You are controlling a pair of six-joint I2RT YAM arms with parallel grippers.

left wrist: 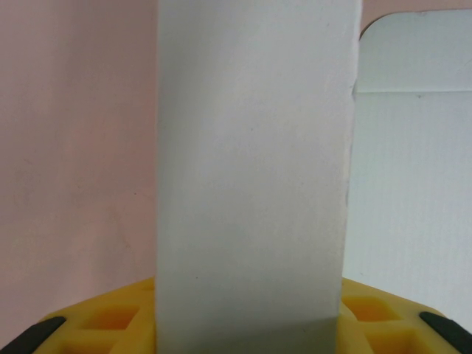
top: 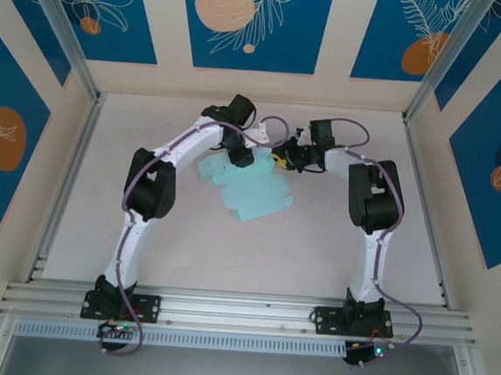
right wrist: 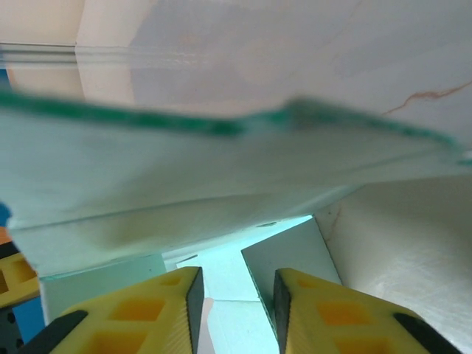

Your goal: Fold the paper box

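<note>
Pale tabletop (top: 315,255), boxed in by blue wall panels (top: 117,9) printed with leaves. At its middle, the left pincer (top: 240,158) is clamped on an upright panel of the mint paper box (top: 254,192), and the card fills the whole space between its yellow fingers (left wrist: 96,324). Just to the right, the right pincer (top: 284,161) stands slightly apart. A narrow gap shows between its fingers (right wrist: 169,310) with nothing caught in it, beneath a raised, tilted stretch of the same card. The partly folded box lies mid-tabletop, its other flaps spreading toward the near edge.
</note>
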